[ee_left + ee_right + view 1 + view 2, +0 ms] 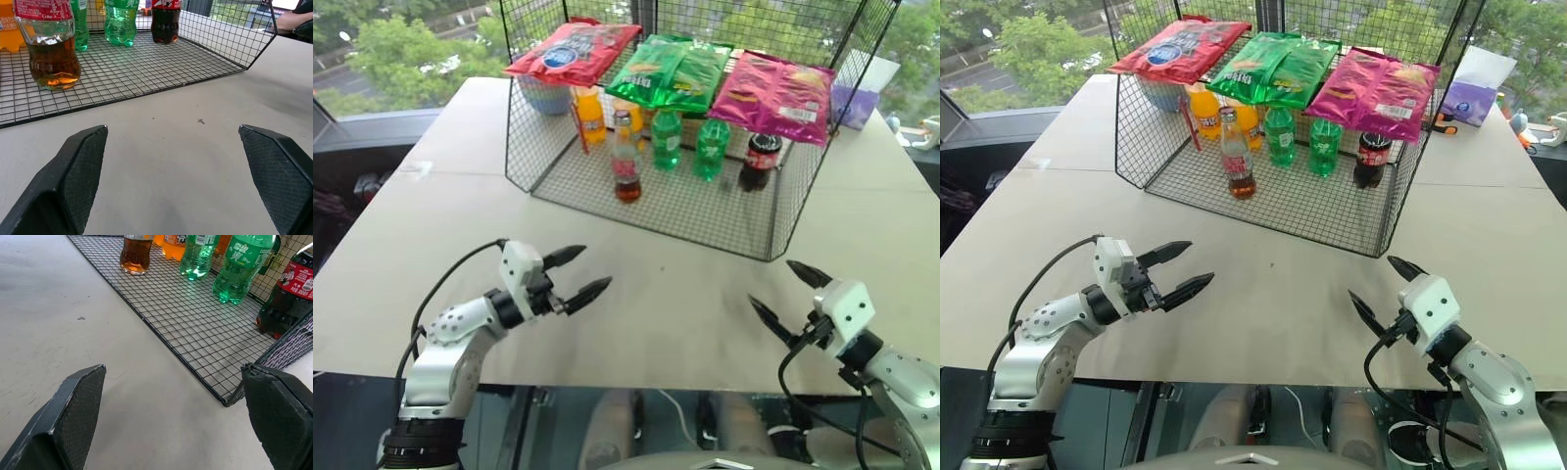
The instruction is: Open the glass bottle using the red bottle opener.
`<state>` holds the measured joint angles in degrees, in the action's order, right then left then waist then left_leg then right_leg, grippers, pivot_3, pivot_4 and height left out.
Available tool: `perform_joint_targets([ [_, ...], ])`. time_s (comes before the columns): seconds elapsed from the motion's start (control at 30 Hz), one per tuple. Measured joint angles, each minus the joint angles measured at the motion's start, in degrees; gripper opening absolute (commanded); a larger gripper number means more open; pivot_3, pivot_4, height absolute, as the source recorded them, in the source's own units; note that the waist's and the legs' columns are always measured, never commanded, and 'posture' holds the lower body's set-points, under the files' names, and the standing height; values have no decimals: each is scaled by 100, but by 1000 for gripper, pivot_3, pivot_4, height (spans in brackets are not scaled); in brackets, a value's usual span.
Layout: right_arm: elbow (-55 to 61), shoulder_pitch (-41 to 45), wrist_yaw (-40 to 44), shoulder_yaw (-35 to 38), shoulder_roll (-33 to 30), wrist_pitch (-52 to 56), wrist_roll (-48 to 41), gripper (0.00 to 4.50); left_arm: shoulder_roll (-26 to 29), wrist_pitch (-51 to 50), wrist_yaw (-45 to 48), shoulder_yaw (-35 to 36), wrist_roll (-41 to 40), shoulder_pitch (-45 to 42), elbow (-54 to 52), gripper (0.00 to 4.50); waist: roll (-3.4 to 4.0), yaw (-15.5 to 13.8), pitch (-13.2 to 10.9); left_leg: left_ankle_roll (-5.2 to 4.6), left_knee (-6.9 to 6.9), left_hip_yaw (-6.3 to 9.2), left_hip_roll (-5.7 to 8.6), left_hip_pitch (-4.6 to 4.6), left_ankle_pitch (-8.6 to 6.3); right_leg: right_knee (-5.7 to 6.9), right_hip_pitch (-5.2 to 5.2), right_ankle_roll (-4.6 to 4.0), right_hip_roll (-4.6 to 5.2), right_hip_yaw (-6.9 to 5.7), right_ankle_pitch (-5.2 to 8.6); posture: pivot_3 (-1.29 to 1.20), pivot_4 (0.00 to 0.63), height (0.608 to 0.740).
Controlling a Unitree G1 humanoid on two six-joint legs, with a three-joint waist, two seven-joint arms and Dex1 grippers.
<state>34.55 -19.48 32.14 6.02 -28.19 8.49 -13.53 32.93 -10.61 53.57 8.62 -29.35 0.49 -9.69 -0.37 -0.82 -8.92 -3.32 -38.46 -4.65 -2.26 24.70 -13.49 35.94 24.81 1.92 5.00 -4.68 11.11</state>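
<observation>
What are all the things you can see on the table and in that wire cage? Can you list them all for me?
table: one, pale grey, under everything.
wire rack: one, black mesh, far middle of the table.
glass bottle: one, clear with a pinkish-red label and brown liquid low down, front left on the rack floor.
orange-drink bottles: two, orange, behind the glass bottle.
green bottles: two, green, middle of the rack.
cola bottle: one, dark with a red label, right end.
snack bags: three, red, green and pink, on top of the rack.
purple bag: one, behind the rack on the right.
left gripper: black fingers, open, above the table.
right gripper: black fingers, open, above the table.
</observation>
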Motion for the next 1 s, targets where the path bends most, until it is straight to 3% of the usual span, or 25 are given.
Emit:
perform_joint_targets([
  [0.1, 5, 53, 15, 6, 58, -3, -138, 4500, -111, -153, -223, 48, -59, -172, 78, 4433, 1, -7, -3, 0, 0, 2, 0, 0, 0, 0, -1, 0, 0, -1, 0, 0, 150, 740],
  [0.27, 629, 776, 275, -191, 110, -388, -455, 4500, -436, -832, -1328, 548, -352, -1433, 717, 4433, -3, 6, -7, -21, -12, 11, 1, -6, 17, 5, -15, -1, -10, -4, -4, 0, 150, 740],
  [0.53, 1350, 1718, 197, -341, -19, 290, -1363, 4500, -526, -993, -2173, 717, -112, -2616, 2038, 4433, -34, -38, -19, -24, -9, 18, 5, 2, 19, 1, -21, -1, -15, -10, -3, 0, 150, 740],
  [1.0, 1553, 1885, -138, -371, -6, 630, -1615, 4500, -550, -502, -2096, 419, 751, -4554, 4209, 4433, -40, 0, -22, -25, -10, 11, 9, 4, 19, 2, -19, 3, -20, -6, -6, 0, 150, 740],
])
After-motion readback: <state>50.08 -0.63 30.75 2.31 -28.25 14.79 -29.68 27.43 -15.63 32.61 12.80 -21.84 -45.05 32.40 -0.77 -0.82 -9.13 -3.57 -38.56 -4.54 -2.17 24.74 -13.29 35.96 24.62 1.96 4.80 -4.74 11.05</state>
